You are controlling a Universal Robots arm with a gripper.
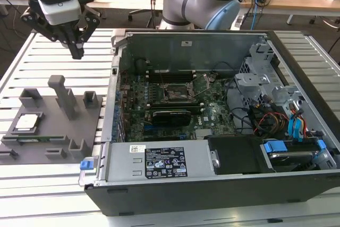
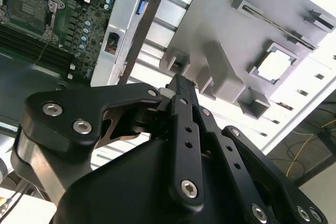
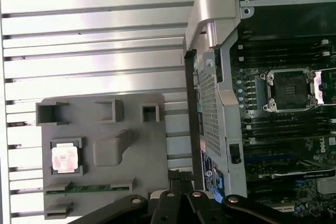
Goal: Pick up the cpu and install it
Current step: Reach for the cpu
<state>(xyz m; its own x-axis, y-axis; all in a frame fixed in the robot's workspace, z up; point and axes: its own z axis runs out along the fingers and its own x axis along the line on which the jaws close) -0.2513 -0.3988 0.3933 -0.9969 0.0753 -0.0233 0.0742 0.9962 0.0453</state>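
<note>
On grey fixture [image 1: 53, 128], cpu [image 1: 26, 122] lies well apart from closed fingers [image 1: 76, 43].

Slatted metal table [image 1: 42, 187], grey parts holder [image 1: 58, 127] lying on it, open computer case [image 1: 212, 198] just beside the holder

Bright overhead light. The cpu [image 2: 274, 65] and slatted surface [image 2: 231, 111] glare white in the second wrist view. In the exterior view, the computer case [image 1: 212, 46], at three o'clock of the cpu, holds shade.
</note>
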